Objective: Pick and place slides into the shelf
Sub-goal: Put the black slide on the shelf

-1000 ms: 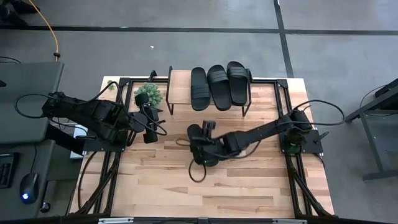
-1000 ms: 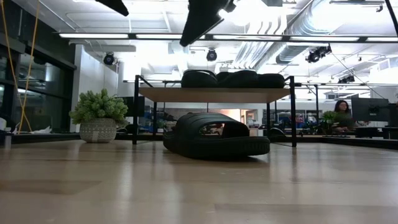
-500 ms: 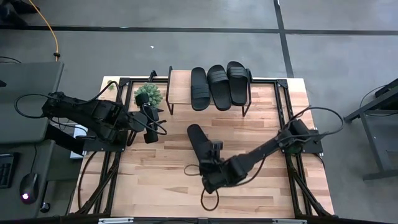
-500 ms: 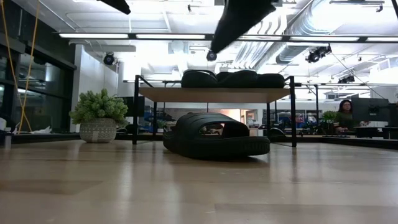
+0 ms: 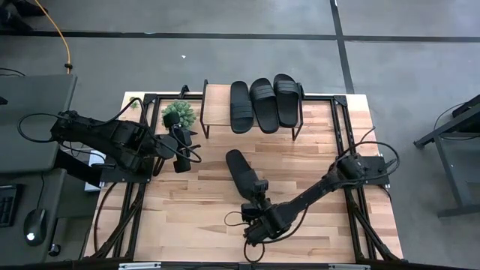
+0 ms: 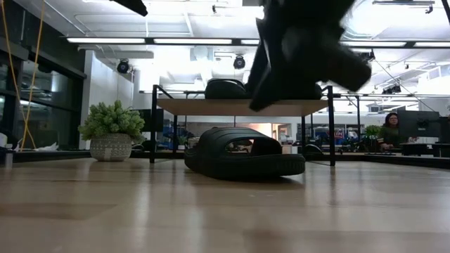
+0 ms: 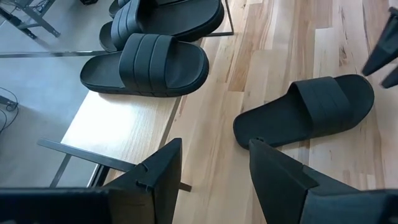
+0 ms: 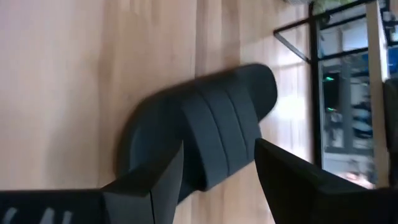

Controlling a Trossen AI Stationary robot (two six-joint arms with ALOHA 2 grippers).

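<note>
We see bright ceiling strip lights [image 6: 140, 40] glaring above the shelf [image 6: 239, 105]; the nearby right arm [image 6: 302, 49] blurs darkly.

Grey floor [image 5: 225, 52] crossed by dark lines surrounds the wooden bench [image 5: 187, 225]; bright ceiling strip lights [image 6: 140, 40] and desks [image 6: 415, 144] fill the room beyond.

I count four black slides [image 5: 241, 172]: three lined up on top of the one shelf [image 5: 216, 109] and one lying on the desk [image 5: 187, 210]. I also see two plants and two arms.
</note>
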